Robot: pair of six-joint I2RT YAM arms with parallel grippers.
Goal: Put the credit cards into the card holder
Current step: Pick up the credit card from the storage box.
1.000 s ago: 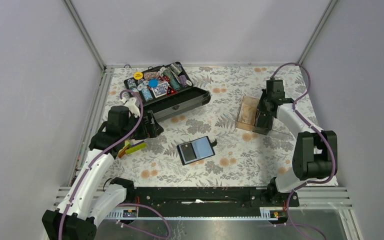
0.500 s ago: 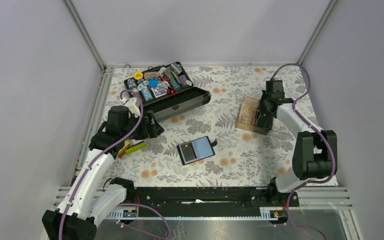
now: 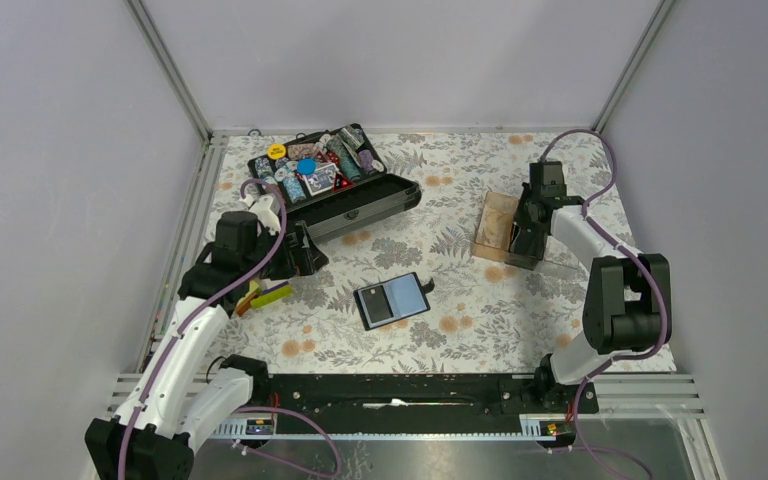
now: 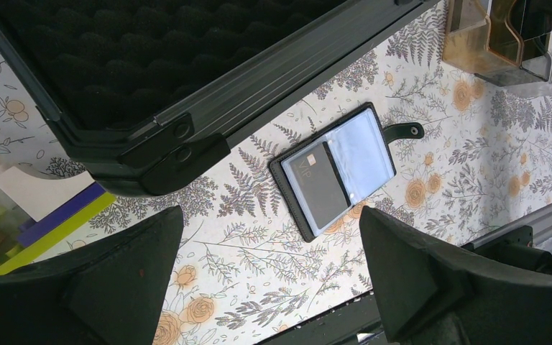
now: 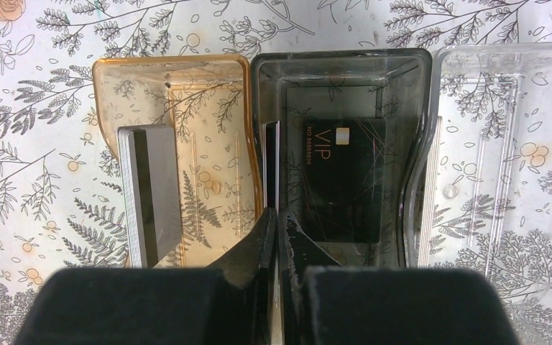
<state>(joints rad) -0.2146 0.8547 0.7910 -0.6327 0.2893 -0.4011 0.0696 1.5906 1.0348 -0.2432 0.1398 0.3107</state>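
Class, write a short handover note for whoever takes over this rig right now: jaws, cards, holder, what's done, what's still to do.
Left gripper: jaws open, empty, hovering by the chip case.
Right gripper: jaws shut at the upright cards in the tray's smoky compartment; grip unconfirmed.
Card holder: open on the table, one dark card pocketed.
Left to do: striped stack, upright cards and flat VIP card, all in the tray.

Bolted at either end of the black base rail (image 3: 400, 392), left arm (image 3: 188, 340) and right arm (image 3: 580, 232) show white link shells, black joint housings, one purple cable (image 3: 585, 129) looped along each.
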